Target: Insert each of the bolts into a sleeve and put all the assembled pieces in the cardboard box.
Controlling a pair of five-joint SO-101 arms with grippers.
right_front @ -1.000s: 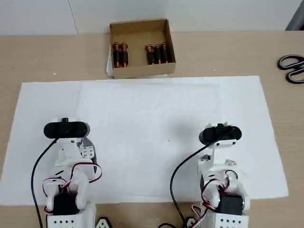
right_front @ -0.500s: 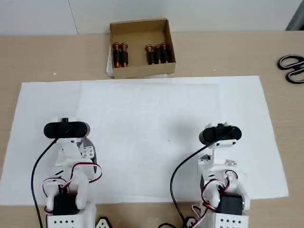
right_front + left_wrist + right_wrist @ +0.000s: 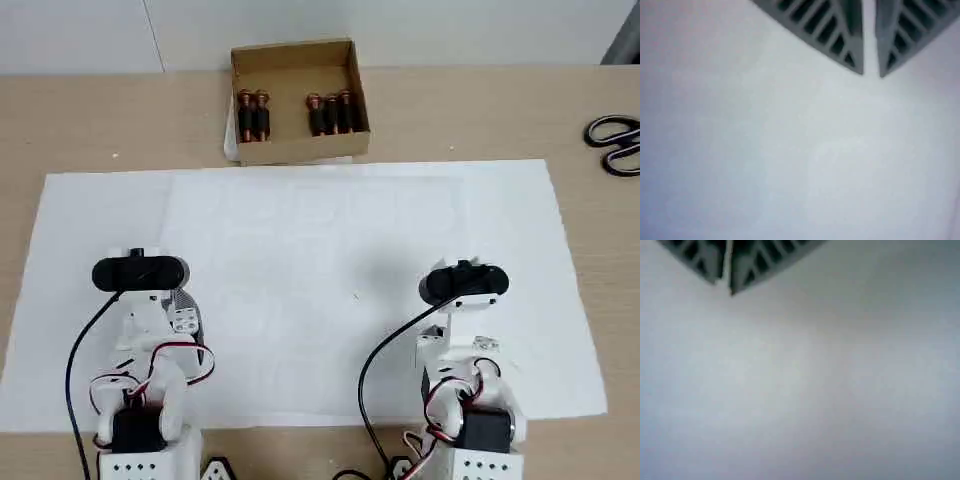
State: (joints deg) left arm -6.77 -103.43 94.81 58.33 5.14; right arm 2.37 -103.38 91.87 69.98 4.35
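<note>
Left pincer and right pincer, both clenched and empty, sit by the table's near edge. Five copper-headed bolts in black sleeves lie in the brown cardboard box at the far edge, long axes pointing away.

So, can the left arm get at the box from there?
Probably: both arms sit folded at the near edge, with just flat paper between them and the box. Whether it stretches that far is unclear.

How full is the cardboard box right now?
Partly full: five assembled pieces lie in the cardboard box, a pair and a trio.
</note>
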